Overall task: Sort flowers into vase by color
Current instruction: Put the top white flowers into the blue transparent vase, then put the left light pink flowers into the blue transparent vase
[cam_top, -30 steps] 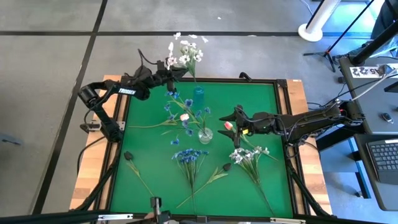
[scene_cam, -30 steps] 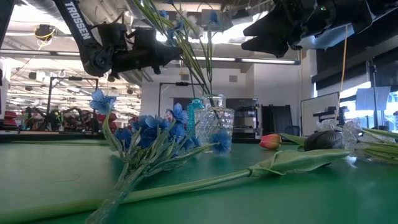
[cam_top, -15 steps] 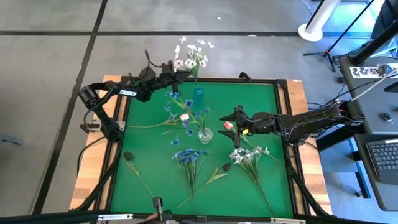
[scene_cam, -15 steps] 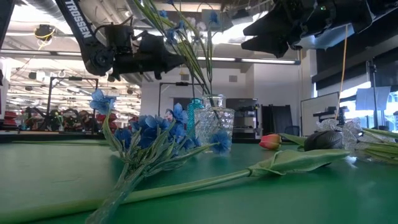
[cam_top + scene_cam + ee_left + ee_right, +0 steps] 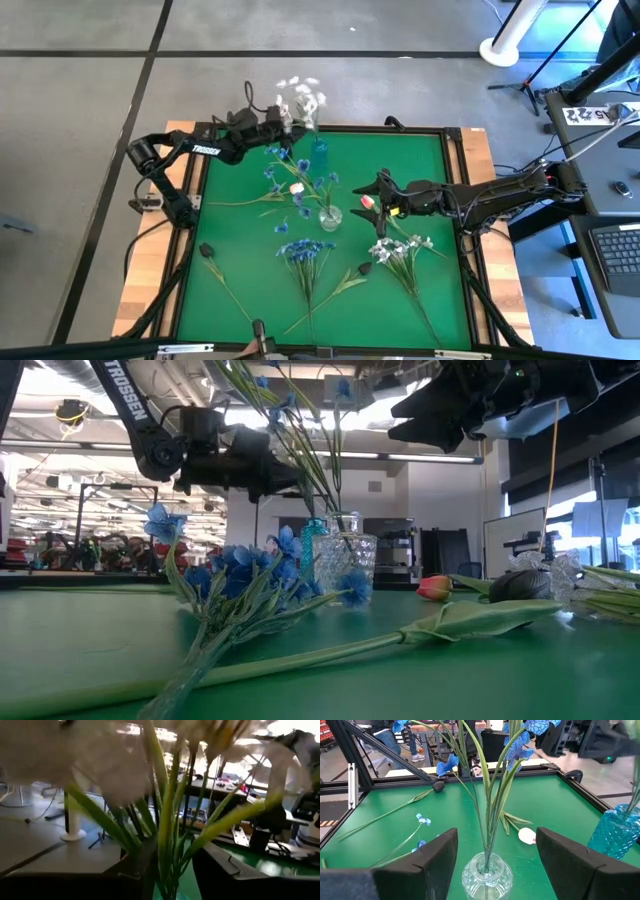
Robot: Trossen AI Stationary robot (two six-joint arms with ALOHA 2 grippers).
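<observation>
**White spray at the blue vase, blue stems in the clear one**

Near the top edge of the green table (image 5: 420, 160) in the high view, the left gripper (image 5: 283, 118) is up by the far rim with a spray of white blossoms (image 5: 301, 98) at its tip. The blossoms sit just above the blue vase (image 5: 319, 152), which stands at the upper middle of the mat. From the left wrist view the green stalks (image 5: 167, 827) run straight up between the two dark fingers (image 5: 137, 872); I cannot tell whether they are pinched or merely standing in the gap.

The right gripper (image 5: 378, 190) hangs at mid-frame, right of centre, with its jaws spread apart and nothing between them. In the right wrist view its fingers (image 5: 440, 855) flank the clear glass vase (image 5: 486, 876) without touching it. That vase holds several blue-blossomed stems (image 5: 520, 742) and stands at the middle of the mat.

Loose flowers lie around the mat. A pink tulip (image 5: 366, 201) lies just under the right gripper. A bundle of blue blossoms (image 5: 305, 250) lies below the clear vase, at lower centre. A bundle of white blossoms (image 5: 400, 248) lies to its right. A near-black tulip (image 5: 207, 250) is at lower left, and a second dark tulip (image 5: 365, 268) lies between the two bundles. In the low view the blue bundle fills the foreground left, its stalk pointing toward the camera.
</observation>
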